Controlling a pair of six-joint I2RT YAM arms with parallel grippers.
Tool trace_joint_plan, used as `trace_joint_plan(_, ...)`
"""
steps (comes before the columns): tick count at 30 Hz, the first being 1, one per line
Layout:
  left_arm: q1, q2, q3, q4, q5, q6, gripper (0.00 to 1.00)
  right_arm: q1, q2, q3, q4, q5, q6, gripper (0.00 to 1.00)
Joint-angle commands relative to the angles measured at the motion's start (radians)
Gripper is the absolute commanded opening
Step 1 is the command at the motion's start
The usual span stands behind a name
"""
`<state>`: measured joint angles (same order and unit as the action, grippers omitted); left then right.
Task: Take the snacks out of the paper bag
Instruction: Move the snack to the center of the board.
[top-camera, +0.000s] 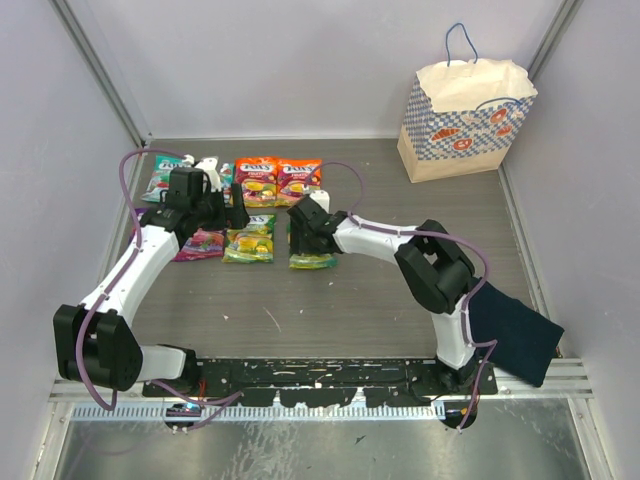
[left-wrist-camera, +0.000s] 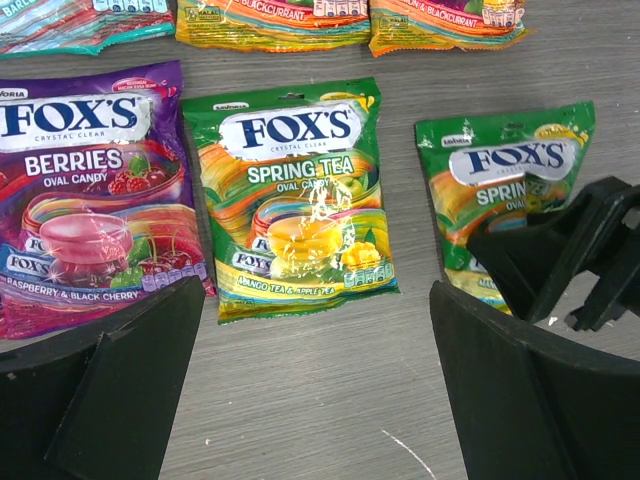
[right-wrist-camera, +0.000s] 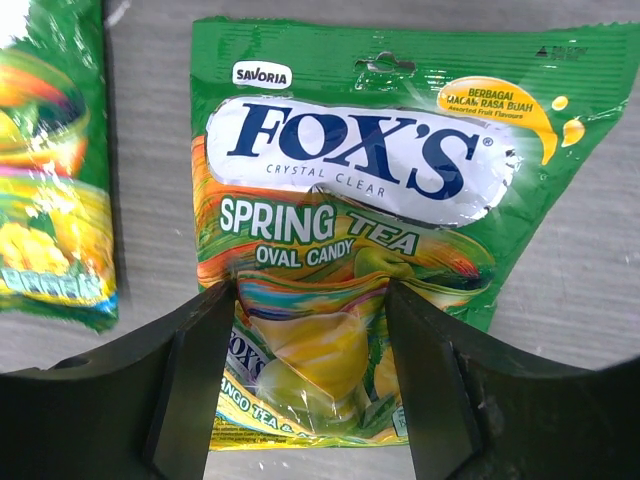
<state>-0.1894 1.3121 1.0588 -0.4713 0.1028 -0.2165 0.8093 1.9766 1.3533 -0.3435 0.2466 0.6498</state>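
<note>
Several snacks lie flat in two rows on the grey table. My right gripper (top-camera: 305, 245) (right-wrist-camera: 310, 380) is part open around the lower part of a green Spring Tea packet (right-wrist-camera: 360, 170) (top-camera: 313, 262), which bunches up between its fingers; the packet's top rests on the table. My left gripper (top-camera: 235, 215) (left-wrist-camera: 315, 400) is open and empty, well above bare table below a second green packet (left-wrist-camera: 300, 200). A purple Berries packet (left-wrist-camera: 85, 190) lies to its left. The paper bag (top-camera: 465, 115) stands upright at the far right corner, away from both grippers.
Two orange packets (top-camera: 277, 178) and two teal packets (top-camera: 160, 180) form the far row. A dark navy folded cloth (top-camera: 512, 335) lies at the near right by the right arm's base. Walls enclose the table on three sides.
</note>
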Motion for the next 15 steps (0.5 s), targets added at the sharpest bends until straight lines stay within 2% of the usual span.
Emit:
trace_joint_plan(1, 0.006, -0.035, 0.004, 0.031, -0.008, 0.008, 0.98, -0.004, 0.066, 0.082, 0.020, 0.034, 0.017, 0.68)
trace_joint_plan(15, 0.006, -0.032, 0.010, 0.024, -0.011, 0.011, 0.98, -0.004, 0.139, 0.160, 0.054, -0.005, 0.040, 0.68)
